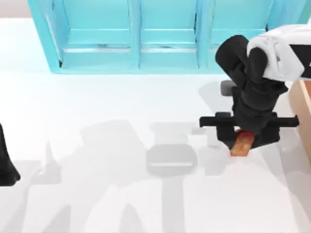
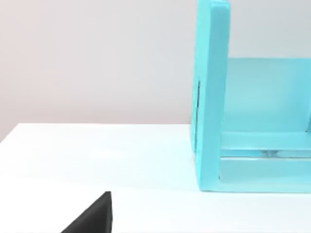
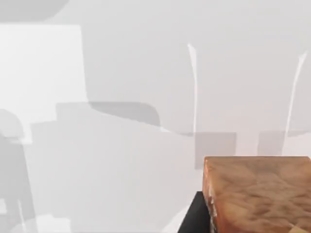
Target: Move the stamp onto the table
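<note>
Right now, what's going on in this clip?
The right arm's claw holds the small light-brown wooden stamp with a dark-red knob over the right part of the smooth white table, in front of the turquoise three-compartment shelf unit. The left arm is parked at the table's left edge.

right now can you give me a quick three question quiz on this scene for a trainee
1. True or false: the stamp sits under the right tool.
2. Which arm is parked at the table's left edge? A) left B) right
3. Fill in: the shelf unit behind the work area has ___ compartments.

Key:
1. True. The stamp's red top and wooden body peek out beneath the right tool, over the table's right part; the right wrist view shows the wooden block close up.
2. A. The left tool rests idle there.
3. Three.
</note>
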Robot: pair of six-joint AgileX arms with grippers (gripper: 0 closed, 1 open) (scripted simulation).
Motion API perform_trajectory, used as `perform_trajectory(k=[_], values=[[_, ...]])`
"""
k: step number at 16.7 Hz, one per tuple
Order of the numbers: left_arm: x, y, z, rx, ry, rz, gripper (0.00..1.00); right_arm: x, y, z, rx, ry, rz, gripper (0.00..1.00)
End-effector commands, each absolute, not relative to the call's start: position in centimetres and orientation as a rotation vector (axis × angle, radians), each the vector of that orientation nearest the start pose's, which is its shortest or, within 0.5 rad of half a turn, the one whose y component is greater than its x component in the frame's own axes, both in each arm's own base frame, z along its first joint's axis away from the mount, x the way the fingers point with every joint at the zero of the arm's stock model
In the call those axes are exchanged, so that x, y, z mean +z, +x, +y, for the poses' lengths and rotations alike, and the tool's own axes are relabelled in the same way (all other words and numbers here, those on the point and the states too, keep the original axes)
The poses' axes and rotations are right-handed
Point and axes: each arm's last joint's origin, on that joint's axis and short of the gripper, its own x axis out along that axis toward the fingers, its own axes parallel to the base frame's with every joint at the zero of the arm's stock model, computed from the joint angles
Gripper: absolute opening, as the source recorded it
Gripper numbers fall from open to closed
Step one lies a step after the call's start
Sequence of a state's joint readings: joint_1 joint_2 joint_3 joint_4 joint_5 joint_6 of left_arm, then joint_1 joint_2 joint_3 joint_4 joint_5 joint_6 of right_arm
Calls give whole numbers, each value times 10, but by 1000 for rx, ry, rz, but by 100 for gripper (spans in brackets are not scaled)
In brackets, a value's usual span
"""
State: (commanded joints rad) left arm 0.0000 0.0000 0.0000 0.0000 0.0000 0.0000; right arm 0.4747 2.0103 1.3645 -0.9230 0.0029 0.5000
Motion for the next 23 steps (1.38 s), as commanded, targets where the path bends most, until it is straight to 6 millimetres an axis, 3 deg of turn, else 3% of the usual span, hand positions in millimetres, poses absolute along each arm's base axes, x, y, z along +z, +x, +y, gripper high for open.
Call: perform_trajectory(k=[3, 7, 20, 23], values=[[160, 106, -1, 0, 0, 0, 100, 128, 327, 172, -14, 13, 1569, 0], [160, 106, -1, 0, 0, 0, 100, 128, 327, 172, -14, 13, 1569, 0], [160, 106, -1, 0, 0, 0, 100, 128, 327, 172, -14, 13, 1569, 98], [160, 106, -1, 0, 0, 0, 100, 128, 327, 172, -14, 13, 1569, 100]])
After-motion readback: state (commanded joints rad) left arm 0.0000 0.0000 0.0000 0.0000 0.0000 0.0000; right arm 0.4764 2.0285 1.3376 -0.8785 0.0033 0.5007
